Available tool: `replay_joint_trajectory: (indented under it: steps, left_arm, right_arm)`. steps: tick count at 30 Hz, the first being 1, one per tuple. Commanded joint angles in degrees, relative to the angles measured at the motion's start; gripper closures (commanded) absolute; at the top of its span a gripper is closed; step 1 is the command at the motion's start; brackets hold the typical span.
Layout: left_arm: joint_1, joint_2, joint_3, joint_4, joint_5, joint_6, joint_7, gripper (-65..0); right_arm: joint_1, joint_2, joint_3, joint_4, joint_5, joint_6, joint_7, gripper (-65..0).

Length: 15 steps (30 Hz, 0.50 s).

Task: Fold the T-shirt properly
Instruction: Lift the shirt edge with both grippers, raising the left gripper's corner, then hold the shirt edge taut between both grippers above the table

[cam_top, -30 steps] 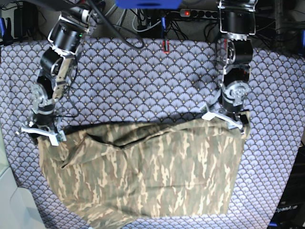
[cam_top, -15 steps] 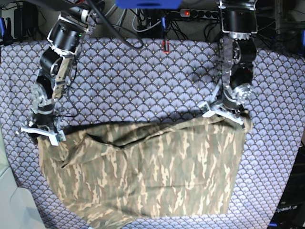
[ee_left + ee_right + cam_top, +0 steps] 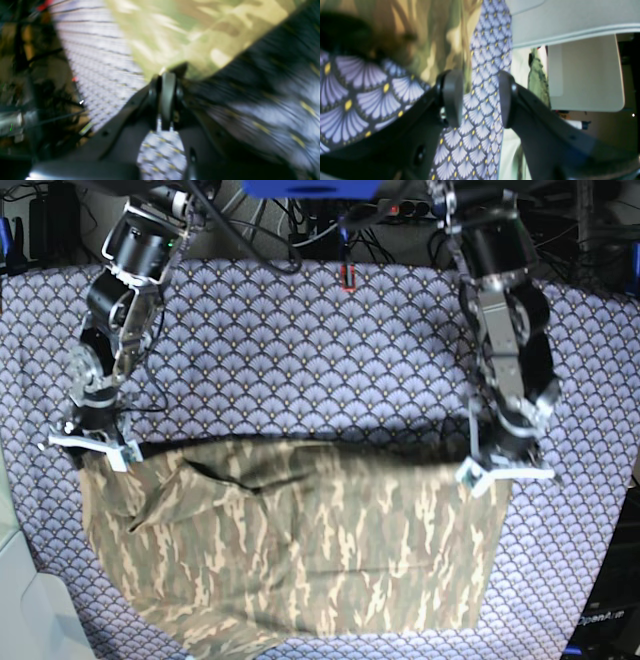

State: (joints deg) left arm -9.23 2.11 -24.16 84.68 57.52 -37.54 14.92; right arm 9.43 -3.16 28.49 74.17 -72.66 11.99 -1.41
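Note:
The camouflage T-shirt [image 3: 300, 550] lies spread over the near half of the patterned tablecloth [image 3: 300, 350], bunched along its far edge. In the base view my left gripper [image 3: 503, 473] sits at the shirt's far right corner. The blurred left wrist view shows that gripper [image 3: 167, 76] shut, with T-shirt [image 3: 200, 32] cloth pinched at its tips. My right gripper [image 3: 88, 448] rests at the far left corner. In the right wrist view it [image 3: 480, 97] stands open, tablecloth and a strip of the T-shirt showing between its fingers, and the T-shirt [image 3: 420, 32] edge lies just beyond the left finger [image 3: 452, 97].
A power strip with cables [image 3: 400, 207] runs behind the table's back edge, and a small red object [image 3: 347, 276] lies near it. A white bin or panel [image 3: 30, 610] stands off the front left corner, shown as white panels [image 3: 570, 22] in the right wrist view.
My left gripper has shut on the shirt's far right corner and moved nearer and rightward with it, flattening the far edge. The right gripper has stayed at the left corner.

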Motion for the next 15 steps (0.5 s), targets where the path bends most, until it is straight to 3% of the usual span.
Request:
replay_joint_trajectory:
  steps: [1, 6, 15]
  left_arm:
    - [-2.2, 0.9, -1.2, -0.5, -0.2, 1.0, -0.5, -2.2]
    - [-4.3, 2.9, -3.0, -7.4, 1.9, 10.2, -0.8, -2.2]
    - [-9.8, 2.9, -3.0, -19.5, 1.9, 22.0, -0.7, -2.2]
  right_arm:
    - [1.5, 0.3, -0.1, 1.0, 0.3, -1.4, 1.0, -24.3]
    - [1.4, 0.3, 0.1, 0.9, 0.3, -1.4, 0.9, -24.3]
    - [0.6, 0.4, 0.0, 0.8, 0.3, -1.4, 1.2, -24.3]
